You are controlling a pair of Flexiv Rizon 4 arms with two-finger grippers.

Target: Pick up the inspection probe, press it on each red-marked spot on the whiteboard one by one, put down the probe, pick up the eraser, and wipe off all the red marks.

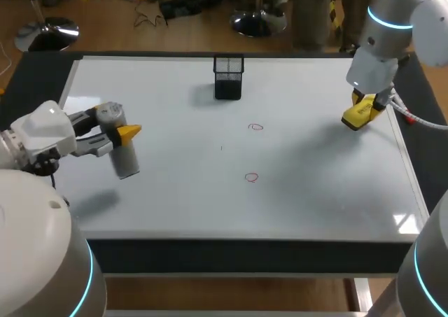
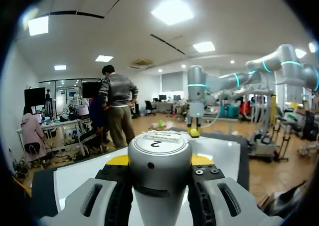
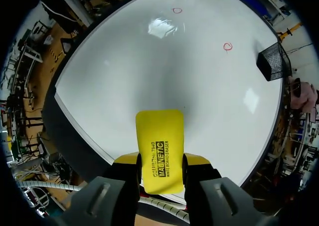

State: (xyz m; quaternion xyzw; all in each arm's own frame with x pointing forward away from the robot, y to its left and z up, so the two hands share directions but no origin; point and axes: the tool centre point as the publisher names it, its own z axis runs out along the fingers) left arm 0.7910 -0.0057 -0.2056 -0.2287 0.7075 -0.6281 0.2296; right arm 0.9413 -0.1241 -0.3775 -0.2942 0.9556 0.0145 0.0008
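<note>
**Probe in the left jaws, eraser in the right**

The left gripper [image 1: 123, 138] [image 2: 159, 161] has its jaws clamped on the grey cylindrical metal inspection probe [image 1: 126, 156] [image 2: 159, 178], one yellow-tipped finger on each side of the barrel. It sits left of the black wire-mesh pen holder [image 1: 228, 77] [image 3: 273, 61] and nearer the robot. The probe's shadow falls on the white glossy whiteboard [image 1: 182, 191] [image 3: 149, 61] apart from it, so it looks lifted clear.

The right gripper [image 1: 360, 114] [image 3: 160, 161] has its jaws clamped on the flat yellow rectangular eraser [image 1: 355, 118] [image 3: 159, 136], which pokes out ahead of the fingers, well to the right of the holder.

Two small red circles lie on the board, both on the robot's side of the holder and slightly to its right: the nearer red mark [image 1: 255, 127] [image 3: 227, 47] and the farther red mark [image 1: 251, 178] [image 3: 177, 10]. The board rests on a dark desk [image 1: 35, 93].

In the left wrist view the probe's lower end is cut off below the jaws. The eraser's rear end is hidden between the right fingers, and its wiping face does not show.

A white printed label covers the probe's cap; black print runs along the eraser's yellow face.
</note>
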